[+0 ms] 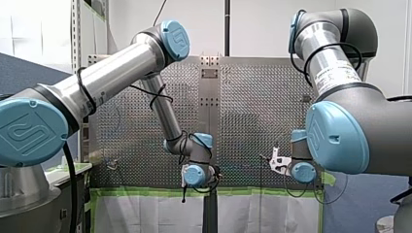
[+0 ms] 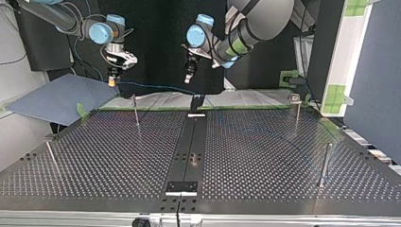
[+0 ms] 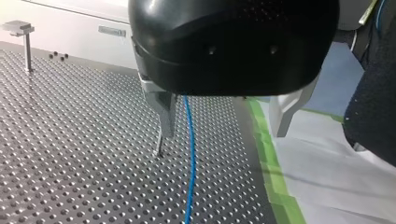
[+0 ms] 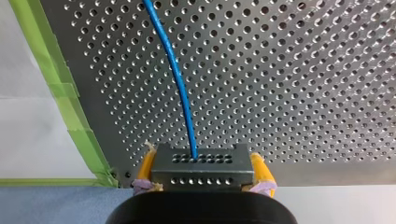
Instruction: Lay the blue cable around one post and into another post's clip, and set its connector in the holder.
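Observation:
My right gripper (image 4: 203,184) has its yellow pads shut on a grey perforated connector block (image 4: 203,165); the blue cable (image 4: 180,84) leaves the block and runs ahead over the perforated table. In the top view this gripper (image 2: 112,81) hangs at the back left, and the cable (image 2: 156,87) stretches from it toward the black holder (image 2: 196,101) at the table's back middle. My left gripper (image 2: 189,78) hovers just above that stretch. In the left wrist view its metal fingers (image 3: 166,116) stand open, with the cable (image 3: 189,163) passing loose between them, close to one finger.
Thin posts stand on the table (image 2: 265,156): one at the back left (image 2: 136,111), one at the front left (image 2: 52,156), a clip-topped one at the back right (image 2: 297,111), and one at the right (image 2: 325,163). Green tape and white sheeting edge the far side.

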Tool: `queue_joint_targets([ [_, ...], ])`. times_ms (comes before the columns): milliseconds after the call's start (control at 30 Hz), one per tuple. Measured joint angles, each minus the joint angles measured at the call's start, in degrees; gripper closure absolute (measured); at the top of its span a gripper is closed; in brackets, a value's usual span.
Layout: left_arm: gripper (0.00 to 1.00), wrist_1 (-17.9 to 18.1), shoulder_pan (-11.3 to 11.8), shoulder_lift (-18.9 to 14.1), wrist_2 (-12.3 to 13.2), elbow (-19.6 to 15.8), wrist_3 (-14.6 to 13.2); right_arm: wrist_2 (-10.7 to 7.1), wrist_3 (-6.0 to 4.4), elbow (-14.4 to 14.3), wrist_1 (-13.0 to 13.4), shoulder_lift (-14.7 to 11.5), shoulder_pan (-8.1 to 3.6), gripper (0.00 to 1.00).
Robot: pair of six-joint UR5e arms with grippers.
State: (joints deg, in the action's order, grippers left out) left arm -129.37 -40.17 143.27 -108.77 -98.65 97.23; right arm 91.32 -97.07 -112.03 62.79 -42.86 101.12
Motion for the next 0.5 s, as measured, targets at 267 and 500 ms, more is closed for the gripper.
queue_joint_targets([
  [267, 0.01, 3.0, 0.1, 0.1, 1.1, 0.7, 0.6, 0.01, 0.18, 0.0, -0.4, 0.0, 0.08, 1.00],
  [500, 0.01, 2.3, 0.2, 0.3, 1.3, 2.5, 0.9, 0.00, 0.13, 0.0, -0.4, 0.0, 0.16, 1.00],
])
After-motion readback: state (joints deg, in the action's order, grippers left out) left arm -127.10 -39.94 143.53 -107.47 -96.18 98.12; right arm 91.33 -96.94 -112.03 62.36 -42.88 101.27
